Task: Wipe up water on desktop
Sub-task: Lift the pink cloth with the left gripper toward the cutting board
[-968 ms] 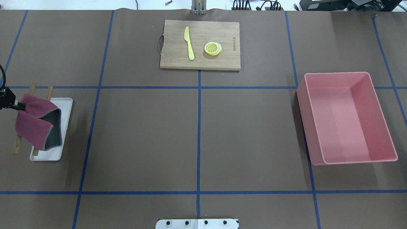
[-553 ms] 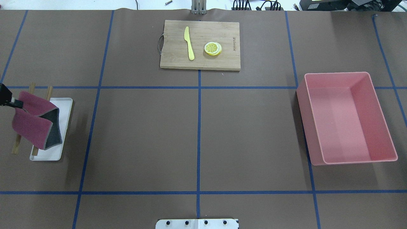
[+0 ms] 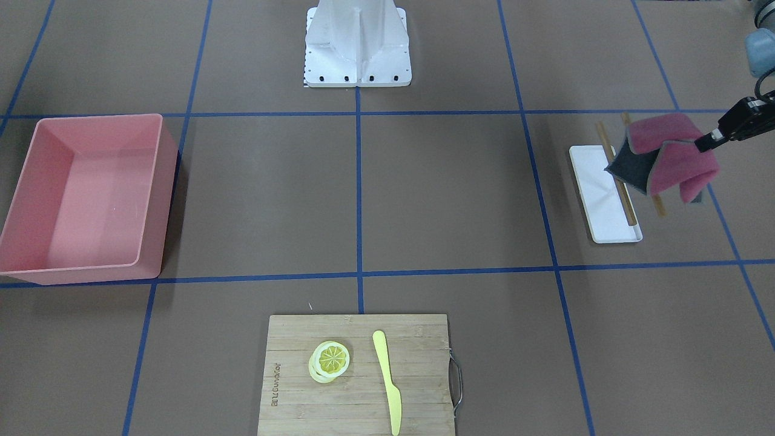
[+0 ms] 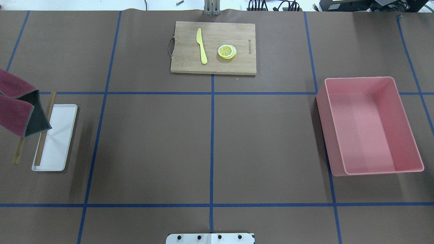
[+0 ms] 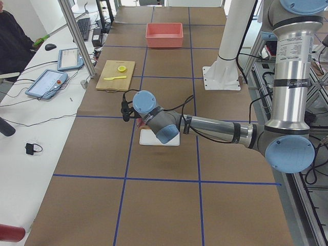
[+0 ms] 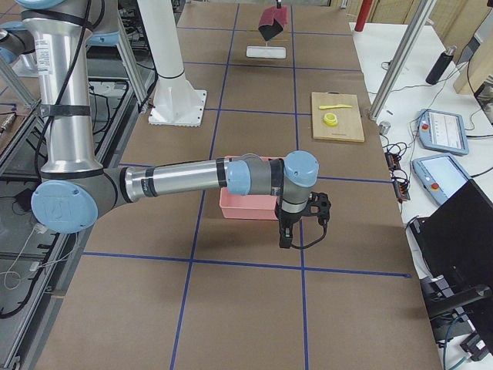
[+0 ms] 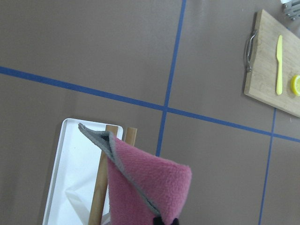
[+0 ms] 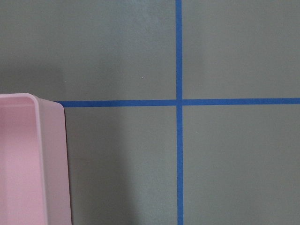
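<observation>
The desktop (image 4: pixel 152 145) is a flat matte brown sheet filling the workspace, crossed by thin blue tape lines into big rectangles. At its left end the left gripper (image 3: pixel 703 145) is clamped on the upper fold of a pink cloth (image 3: pixel 678 160) with a grey back, which hangs above a white tray (image 4: pixel 59 149) and wooden sticks (image 4: pixel 40 145).

The front-facing view shows that pinch. In the overhead view the cloth (image 4: pixel 13 113) is cut off at the edge and the gripper is out of frame. Only the right-end view shows the right gripper (image 6: pixel 285 237), near the pink bin (image 4: pixel 324 132); it is fully open.
</observation>
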`<state>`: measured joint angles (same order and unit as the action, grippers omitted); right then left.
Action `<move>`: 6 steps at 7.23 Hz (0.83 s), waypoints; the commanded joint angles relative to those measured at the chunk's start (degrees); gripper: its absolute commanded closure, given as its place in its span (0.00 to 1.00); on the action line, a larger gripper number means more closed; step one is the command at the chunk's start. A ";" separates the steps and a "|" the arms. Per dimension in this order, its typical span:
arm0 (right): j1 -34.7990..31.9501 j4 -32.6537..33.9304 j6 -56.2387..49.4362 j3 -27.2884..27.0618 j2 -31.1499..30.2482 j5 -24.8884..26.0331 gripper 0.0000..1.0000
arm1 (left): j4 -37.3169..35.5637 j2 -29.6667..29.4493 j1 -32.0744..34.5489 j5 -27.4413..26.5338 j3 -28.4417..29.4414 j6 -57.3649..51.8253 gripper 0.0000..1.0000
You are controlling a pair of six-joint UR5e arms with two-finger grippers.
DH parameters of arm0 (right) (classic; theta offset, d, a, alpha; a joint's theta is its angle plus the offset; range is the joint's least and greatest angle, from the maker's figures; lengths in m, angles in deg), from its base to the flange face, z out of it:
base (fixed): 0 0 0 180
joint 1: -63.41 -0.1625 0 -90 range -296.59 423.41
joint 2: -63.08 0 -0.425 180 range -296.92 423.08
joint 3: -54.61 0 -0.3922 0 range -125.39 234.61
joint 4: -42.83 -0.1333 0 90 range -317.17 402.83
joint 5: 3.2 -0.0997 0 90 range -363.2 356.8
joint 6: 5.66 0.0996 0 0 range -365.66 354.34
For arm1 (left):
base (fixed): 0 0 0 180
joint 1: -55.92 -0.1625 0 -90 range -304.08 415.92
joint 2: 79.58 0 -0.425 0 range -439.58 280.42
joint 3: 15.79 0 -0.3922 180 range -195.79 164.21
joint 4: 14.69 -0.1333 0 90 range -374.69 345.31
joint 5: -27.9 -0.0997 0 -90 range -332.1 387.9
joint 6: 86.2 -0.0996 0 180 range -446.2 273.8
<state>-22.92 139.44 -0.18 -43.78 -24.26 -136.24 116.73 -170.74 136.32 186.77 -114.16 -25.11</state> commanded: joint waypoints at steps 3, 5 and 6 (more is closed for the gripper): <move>5.28 -4.41 -0.81 -1.44 7.43 -0.55 0.00 | -2.23 -14.19 -0.24 -1.45 0.63 19.83 1.00; 8.97 -16.00 -0.91 -2.96 6.49 -0.81 0.00 | -2.32 -19.82 -6.10 -8.63 0.72 30.87 1.00; 9.34 -22.80 -0.47 -1.99 6.31 -4.12 0.00 | -2.32 -22.72 -9.96 -13.36 0.72 36.33 1.00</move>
<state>-14.67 125.06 -1.00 -46.49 -17.64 -137.79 114.46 -189.90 130.69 178.47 -113.48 4.54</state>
